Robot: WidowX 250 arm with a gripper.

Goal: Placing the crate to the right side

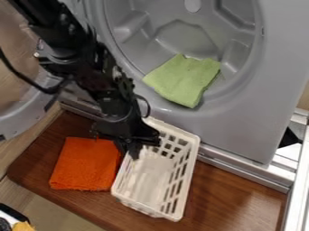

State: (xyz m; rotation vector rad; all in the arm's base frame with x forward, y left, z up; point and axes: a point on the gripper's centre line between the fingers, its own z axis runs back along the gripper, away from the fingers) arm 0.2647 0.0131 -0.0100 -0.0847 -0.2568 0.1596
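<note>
The black gripper [131, 151] hangs down from the upper left, over the upper left part of the white plastic crate [186, 176]. Its lower end is at the crate's left rim, close to the orange cloth; whether it touches the rim I cannot tell. The crate stands upright on the brown wooden board, just right of the orange cloth, with slotted sides and nothing visible inside. Part of its upper left corner is hidden behind the gripper.
An orange folded cloth [86, 164] lies on the wooden board [229, 194]. Behind stands a grey machine [241, 122] with a green cloth [184, 79] in its round opening and its door open at left. Metal rails [296, 180] run along the right.
</note>
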